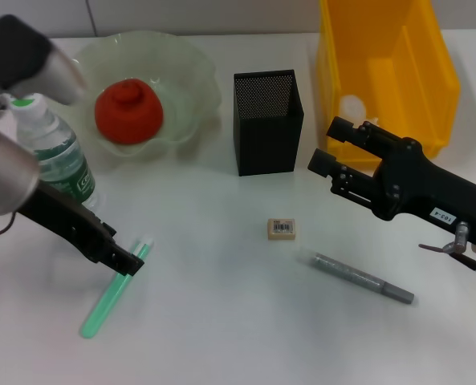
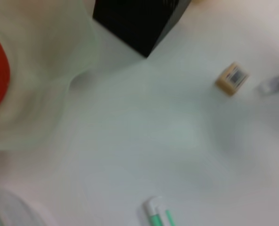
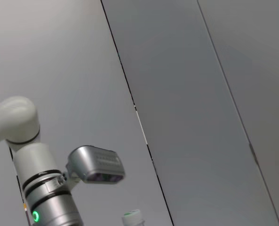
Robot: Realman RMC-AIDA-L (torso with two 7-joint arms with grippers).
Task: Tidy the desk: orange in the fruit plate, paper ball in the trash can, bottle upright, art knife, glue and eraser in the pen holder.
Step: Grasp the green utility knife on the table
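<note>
The orange (image 1: 128, 111) lies in the fruit plate (image 1: 196, 70). Behind my left arm the bottle (image 1: 58, 154) stands upright, white cap on top. A paper ball (image 1: 352, 105) rests inside the yellow trash can (image 1: 398, 56). The black mesh pen holder (image 1: 268, 120) stands mid-table. In front of it lies the eraser (image 1: 282, 228) (image 2: 231, 78), and right of that the grey art knife (image 1: 364, 278). My left gripper (image 1: 132, 263) hovers at the white end of the green glue stick (image 1: 111, 293) (image 2: 156, 214). Beside the trash can my right gripper (image 1: 327, 146) is open and holds nothing.
The right wrist view shows only a grey wall, my left arm and the bottle's cap (image 3: 132, 218). Bare white table lies between the eraser and the glue stick.
</note>
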